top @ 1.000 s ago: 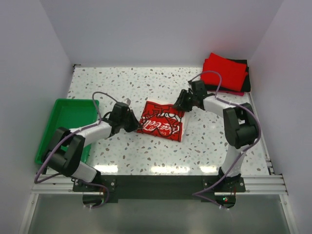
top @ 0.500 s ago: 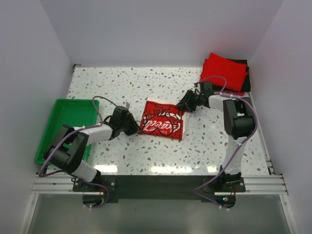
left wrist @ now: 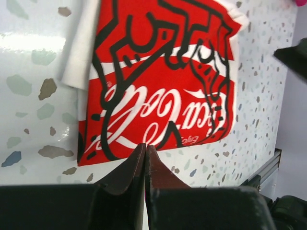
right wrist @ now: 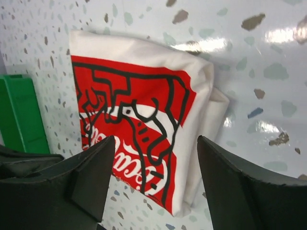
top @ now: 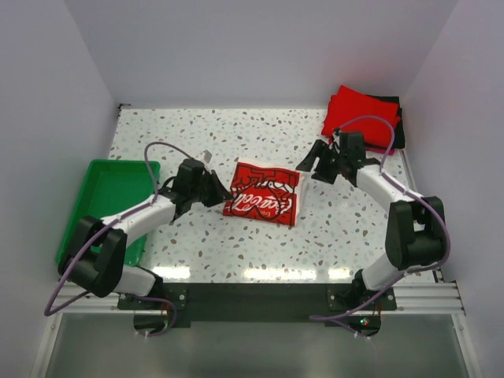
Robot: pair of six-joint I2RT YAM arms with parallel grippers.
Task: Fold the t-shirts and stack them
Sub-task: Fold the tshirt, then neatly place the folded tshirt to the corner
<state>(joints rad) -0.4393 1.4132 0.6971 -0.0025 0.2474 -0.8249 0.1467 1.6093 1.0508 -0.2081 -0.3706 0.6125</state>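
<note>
At the desk's point(top: 236, 134) left: green tray point(top: 106, 193). Left hand point(left wrist: 145, 149): fingers pressed together, empty, at the cream-white t-shirt's point(top: 262, 197) left edge. Shirt: folded flat, desk centre, long axis left-right, slightly tilted; white script on red, wording unclear. Right hand point(right wrist: 156, 141): spread wide, empty, by shirt's far-right corner. Far right: folded red t-shirt point(top: 358, 116) on black t-shirt point(top: 398, 126).

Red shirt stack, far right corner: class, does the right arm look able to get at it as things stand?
Probably yes. The right gripper is open and empty, just off the printed shirt, and only bare table lies between it and the red stack nearby.
</note>
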